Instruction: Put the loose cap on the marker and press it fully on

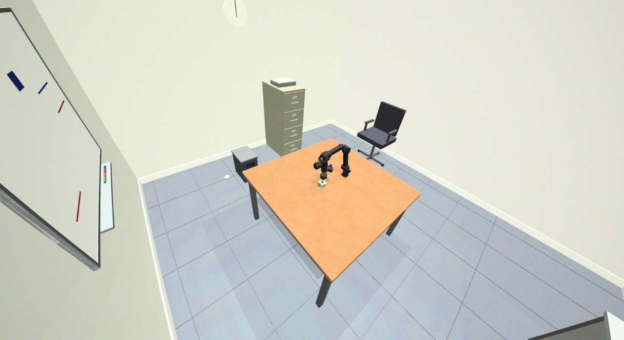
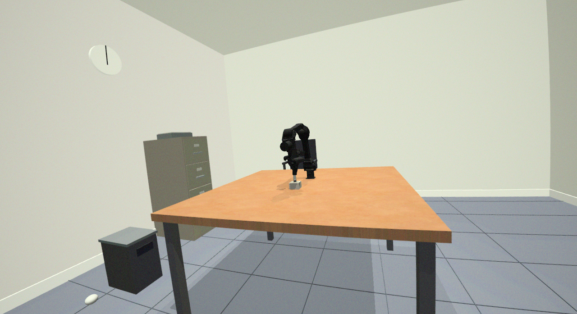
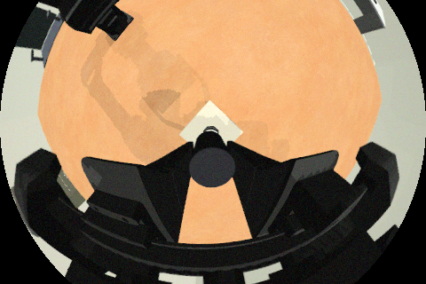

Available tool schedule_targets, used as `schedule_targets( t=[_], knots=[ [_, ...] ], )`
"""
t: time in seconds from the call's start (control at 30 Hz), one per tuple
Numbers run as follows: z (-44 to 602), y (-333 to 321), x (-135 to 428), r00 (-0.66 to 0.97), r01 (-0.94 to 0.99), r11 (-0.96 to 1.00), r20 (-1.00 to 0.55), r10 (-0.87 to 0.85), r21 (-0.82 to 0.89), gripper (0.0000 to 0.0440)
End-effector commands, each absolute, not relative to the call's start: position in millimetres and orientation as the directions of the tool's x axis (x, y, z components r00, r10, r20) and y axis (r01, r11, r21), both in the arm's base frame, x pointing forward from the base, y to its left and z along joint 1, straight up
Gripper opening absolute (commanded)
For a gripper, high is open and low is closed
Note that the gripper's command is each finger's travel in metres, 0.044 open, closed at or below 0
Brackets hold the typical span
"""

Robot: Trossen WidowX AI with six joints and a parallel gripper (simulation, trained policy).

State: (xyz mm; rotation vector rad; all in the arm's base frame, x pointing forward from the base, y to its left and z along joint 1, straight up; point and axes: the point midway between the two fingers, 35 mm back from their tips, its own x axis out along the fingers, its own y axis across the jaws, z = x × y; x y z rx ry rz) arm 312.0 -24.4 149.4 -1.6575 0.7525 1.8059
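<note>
Between fingers, rounded dark cap (image 3: 212,167).

Pale holder block (image 1: 321,186) (image 2: 295,185) (image 3: 210,115) on orange-brown table (image 1: 340,224) (image 2: 322,207) (image 3: 284,53).
</note>
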Motion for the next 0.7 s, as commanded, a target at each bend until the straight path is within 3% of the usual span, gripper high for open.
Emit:
schedule_targets(
  t=[0.0, 0.43, 0.5, 0.67],
  knots=[
    [140.3, -23.6, 311.5, -0.082, -0.731, -0.682, -0.996, 0.046, 0.029, 0.0035],
    [110.0, -23.3, 312.0, -0.094, -0.710, -0.704, -0.994, 0.060, 0.024, 0.0029],
    [105.8, -24.1, 309.5, -0.106, -0.707, -0.706, -0.993, 0.057, 0.035, 0.0082],
    [101.2, -19.8, 298.8, -0.139, -0.698, -0.715, -0.987, 0.077, 0.042, 0.0104]
  ],
)
